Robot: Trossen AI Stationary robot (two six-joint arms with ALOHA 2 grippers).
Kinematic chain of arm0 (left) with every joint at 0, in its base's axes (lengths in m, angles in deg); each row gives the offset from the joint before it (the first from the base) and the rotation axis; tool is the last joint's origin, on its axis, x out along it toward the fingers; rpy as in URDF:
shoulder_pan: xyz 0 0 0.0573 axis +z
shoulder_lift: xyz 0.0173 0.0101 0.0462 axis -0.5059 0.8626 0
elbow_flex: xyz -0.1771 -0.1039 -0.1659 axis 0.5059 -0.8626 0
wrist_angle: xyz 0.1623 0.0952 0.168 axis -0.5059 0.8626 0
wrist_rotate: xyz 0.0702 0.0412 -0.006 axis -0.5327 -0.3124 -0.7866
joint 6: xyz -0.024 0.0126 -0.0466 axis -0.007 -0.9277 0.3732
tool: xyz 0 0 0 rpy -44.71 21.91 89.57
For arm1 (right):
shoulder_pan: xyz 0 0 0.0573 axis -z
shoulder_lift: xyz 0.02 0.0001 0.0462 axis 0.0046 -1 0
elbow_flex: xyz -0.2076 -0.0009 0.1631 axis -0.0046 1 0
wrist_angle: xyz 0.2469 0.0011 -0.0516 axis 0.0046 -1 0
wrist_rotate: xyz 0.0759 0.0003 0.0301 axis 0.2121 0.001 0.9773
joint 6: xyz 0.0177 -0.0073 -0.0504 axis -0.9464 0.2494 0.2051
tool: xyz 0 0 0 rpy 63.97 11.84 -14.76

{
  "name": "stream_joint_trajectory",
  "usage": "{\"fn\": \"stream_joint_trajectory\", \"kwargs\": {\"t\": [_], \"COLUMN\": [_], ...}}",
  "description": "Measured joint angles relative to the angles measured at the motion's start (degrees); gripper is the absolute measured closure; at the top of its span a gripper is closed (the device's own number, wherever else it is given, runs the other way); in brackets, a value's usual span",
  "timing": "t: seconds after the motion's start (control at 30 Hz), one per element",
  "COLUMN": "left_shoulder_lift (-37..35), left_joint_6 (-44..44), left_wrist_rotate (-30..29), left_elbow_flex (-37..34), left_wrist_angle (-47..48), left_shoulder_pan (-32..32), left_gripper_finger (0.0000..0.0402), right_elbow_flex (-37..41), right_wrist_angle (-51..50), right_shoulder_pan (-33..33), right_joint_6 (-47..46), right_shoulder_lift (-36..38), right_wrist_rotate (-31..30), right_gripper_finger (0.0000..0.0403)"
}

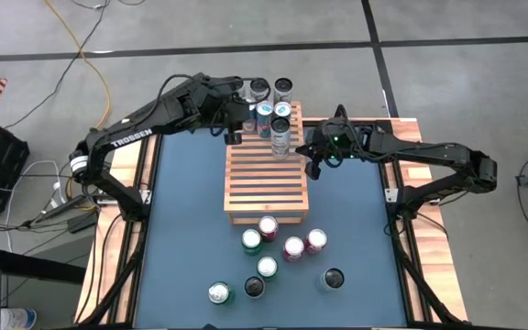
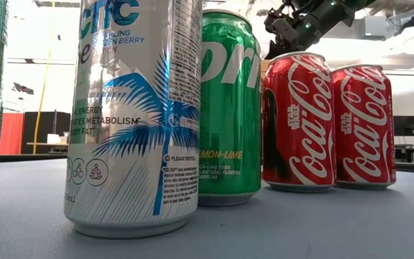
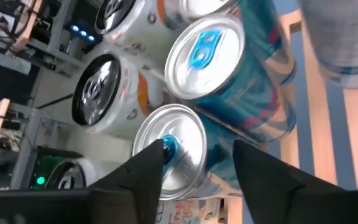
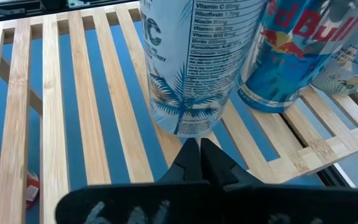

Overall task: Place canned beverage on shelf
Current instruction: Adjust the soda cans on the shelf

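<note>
The wooden slatted shelf (image 1: pixel 264 183) lies mid-table. At its far edge stand a tall white can with blue palm print (image 1: pixel 280 137), a blue can (image 1: pixel 264 115) and five more cans (image 1: pixel 271 88) around them. My left gripper (image 1: pixel 235 128) is open at the shelf's far left corner, its fingers over a silver-topped can (image 3: pixel 176 140). My right gripper (image 1: pixel 315 165) is shut at the shelf's right edge, its tips (image 4: pixel 196 149) close before the base of the white can (image 4: pixel 188 62), which stands upright on the slats (image 4: pixel 86 106). My left gripper's open fingers stand over the silver can's top, one fingertip (image 3: pixel 151 165) overlapping its rim; I cannot tell whether it touches. My right gripper's shut fingertips (image 4: pixel 190 152) slant down toward the white can's foot (image 4: pixel 182 127) from the table's right; I cannot tell whether they touch.
Several loose cans stand on the blue mat near the shelf's front edge (image 1: pixel 287 246), among them a silver palm can (image 2: pixel 131 115), a green can (image 2: pixel 228 108) and two red cans (image 2: pixel 329 122). A Red Bull can (image 4: pixel 291 56) stands beside the white one.
</note>
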Motion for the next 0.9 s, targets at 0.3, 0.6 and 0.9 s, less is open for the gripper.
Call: {"fn": "stream_joint_trajectory", "kwargs": {"t": [0.3,0.6,0.9], "left_shoulder_lift": [0.0,0.0,-0.3], "left_joint_6": [0.3,0.4,1.8], "left_wrist_rotate": [-0.5,-0.7,-2.0], "left_elbow_flex": [0.0,0.0,0.0], "left_wrist_angle": [-0.8,-0.7,1.6], "left_shoulder_pan": [-0.4,-1.2,-1.6], "left_gripper_finger": [0.0328,0.0351,0.0351], "right_elbow_flex": [0.0,0.0,0.0], "right_wrist_angle": [0.1,0.0,0.1], "right_shoulder_pan": [0.0,0.0,0.0], "right_joint_6": [-0.1,-0.2,-0.1], "right_shoulder_lift": [0.0,0.0,0.0], "right_wrist_rotate": [0.0,0.0,0.0], "right_gripper_finger": [0.0403,0.0403,0.0403]}}
